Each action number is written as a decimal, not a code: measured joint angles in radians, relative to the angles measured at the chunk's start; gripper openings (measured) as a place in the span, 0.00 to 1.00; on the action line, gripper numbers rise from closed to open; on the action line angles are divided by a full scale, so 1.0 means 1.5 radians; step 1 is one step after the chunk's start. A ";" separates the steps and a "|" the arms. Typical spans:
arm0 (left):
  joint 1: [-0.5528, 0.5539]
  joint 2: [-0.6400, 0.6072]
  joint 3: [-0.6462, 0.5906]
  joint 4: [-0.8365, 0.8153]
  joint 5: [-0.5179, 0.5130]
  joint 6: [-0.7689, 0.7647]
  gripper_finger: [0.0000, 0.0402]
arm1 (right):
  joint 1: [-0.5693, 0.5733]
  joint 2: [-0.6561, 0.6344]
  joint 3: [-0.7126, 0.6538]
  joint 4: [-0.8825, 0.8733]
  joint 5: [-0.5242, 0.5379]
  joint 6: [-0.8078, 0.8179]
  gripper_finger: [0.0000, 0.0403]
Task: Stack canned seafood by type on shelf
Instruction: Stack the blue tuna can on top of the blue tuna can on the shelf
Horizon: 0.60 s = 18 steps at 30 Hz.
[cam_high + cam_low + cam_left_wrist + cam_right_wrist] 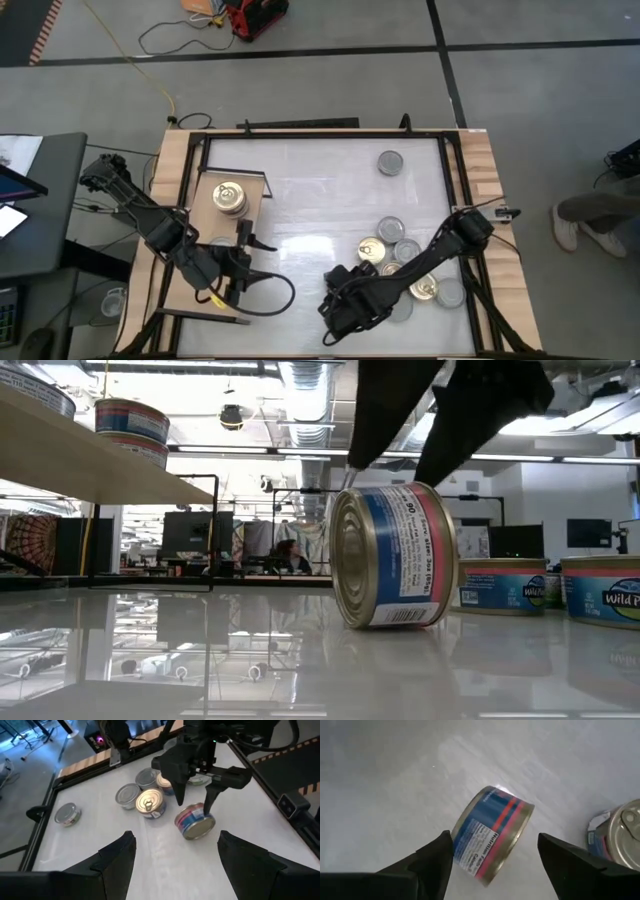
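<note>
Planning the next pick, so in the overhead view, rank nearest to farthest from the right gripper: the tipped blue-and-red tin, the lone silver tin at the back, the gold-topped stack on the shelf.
1. Tipped blue-and-red tin, lying below the right gripper's open fingers.
2. Gold-topped stack, on the wooden shelf at left.
3. Lone silver-topped tin, at the table's far side.

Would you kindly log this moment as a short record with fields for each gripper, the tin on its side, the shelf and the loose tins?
right gripper: open, above the tipped tin
tipped tin: on its edge on the table, not lifted
left gripper: open, empty, waiting near the shelf
shelf: holds stacked tins
loose tins: clustered on the table's right side
</note>
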State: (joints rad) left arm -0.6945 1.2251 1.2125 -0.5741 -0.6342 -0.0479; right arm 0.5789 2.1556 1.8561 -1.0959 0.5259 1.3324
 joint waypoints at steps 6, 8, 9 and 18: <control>0.000 0.000 0.000 -0.015 0.002 0.009 0.67 | -0.008 0.007 0.001 0.020 0.000 0.004 0.77; 0.000 0.000 0.000 -0.015 0.006 0.009 0.67 | -0.009 0.007 0.001 0.014 0.001 0.003 0.77; 0.000 0.000 0.000 -0.015 0.008 0.009 0.67 | -0.010 0.007 0.001 0.004 0.001 0.004 0.77; 0.000 0.000 0.000 -0.014 0.012 0.017 0.67 | -0.022 0.007 0.001 0.000 0.000 -0.003 0.77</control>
State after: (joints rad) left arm -0.6945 1.2251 1.2125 -0.5955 -0.6168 -0.0227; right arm 0.5464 2.1666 1.8576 -1.0962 0.5261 1.3280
